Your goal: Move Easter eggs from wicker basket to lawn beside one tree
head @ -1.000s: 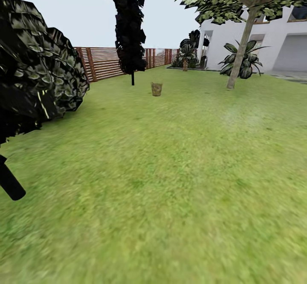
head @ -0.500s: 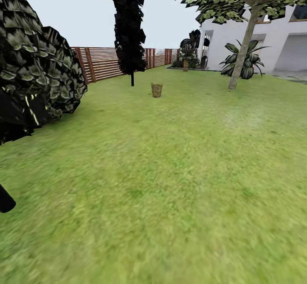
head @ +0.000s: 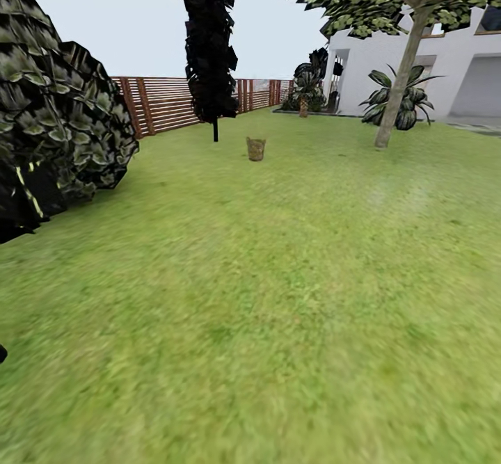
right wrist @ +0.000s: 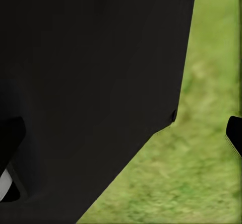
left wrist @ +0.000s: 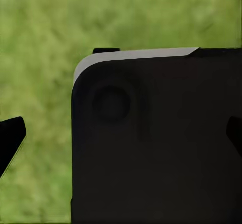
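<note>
Far off on the lawn, the small tan wicker basket stands in the head view. The Easter eggs are hidden at this distance. A tree with a leaning grey-brown trunk and green leaf patches rises to the basket's right, in front of the white house. In the left wrist view my left gripper is open, its dark fingertips at the picture's edges, with a black robot panel and grass beyond. My right gripper is open as well, with one fingertip showing against grass.
A big dark shrub crowds the near left. A black-foliaged conifer stands just left of the basket. A brown slatted fence runs behind. Short palms and the white house lie at the back right.
The whole view has crept forward, so the shrub has slid toward the left edge. The black tree trunk at the lower left has dropped almost out of the picture.
</note>
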`<state>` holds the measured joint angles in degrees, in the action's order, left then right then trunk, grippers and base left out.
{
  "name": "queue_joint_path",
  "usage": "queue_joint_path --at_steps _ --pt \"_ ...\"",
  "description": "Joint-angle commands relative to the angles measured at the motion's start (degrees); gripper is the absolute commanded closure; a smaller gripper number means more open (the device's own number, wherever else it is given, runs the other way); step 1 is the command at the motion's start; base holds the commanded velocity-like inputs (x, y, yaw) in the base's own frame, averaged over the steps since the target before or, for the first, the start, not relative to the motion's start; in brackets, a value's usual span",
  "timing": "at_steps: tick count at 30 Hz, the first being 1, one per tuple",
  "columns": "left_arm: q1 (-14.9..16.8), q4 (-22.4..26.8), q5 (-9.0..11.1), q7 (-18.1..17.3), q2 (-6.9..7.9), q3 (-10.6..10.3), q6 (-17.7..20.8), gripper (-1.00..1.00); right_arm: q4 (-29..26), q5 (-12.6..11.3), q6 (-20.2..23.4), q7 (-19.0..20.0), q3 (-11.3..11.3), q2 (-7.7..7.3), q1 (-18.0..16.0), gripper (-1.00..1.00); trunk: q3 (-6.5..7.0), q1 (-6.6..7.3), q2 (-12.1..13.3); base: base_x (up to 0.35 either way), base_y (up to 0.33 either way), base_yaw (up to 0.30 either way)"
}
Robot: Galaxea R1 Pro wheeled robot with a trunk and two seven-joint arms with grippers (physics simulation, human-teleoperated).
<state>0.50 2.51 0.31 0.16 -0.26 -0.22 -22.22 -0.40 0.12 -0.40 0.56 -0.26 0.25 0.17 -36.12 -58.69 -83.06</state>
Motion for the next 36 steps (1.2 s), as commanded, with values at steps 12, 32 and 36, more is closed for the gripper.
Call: queue_joint_path --at_steps 12,32,36 --pt "0.0 0.0 0.0 0.0 0.0 0.0 -0.2 -1.0 0.0 0.0 0.0 0.1 0.0 0.01 0.0 -1.0 -0.04 -0.04 0.0 0.341 0.0 0.0" --pt "0.0 0.0 0.0 0.0 0.0 -0.1 -0.2 -1.0 0.0 0.0 0.0 0.1 0.0 0.01 0.0 -1.0 -0.04 -0.04 0.0 0.341 0.0 0.0" --pt "0.0 0.0 0.0 0.0 0.0 -0.2 -0.2 -1.0 0.0 0.0 0.0 0.1 0.0 0.01 0.0 -1.0 -0.04 -0.04 0.0 0.341 0.0 0.0"
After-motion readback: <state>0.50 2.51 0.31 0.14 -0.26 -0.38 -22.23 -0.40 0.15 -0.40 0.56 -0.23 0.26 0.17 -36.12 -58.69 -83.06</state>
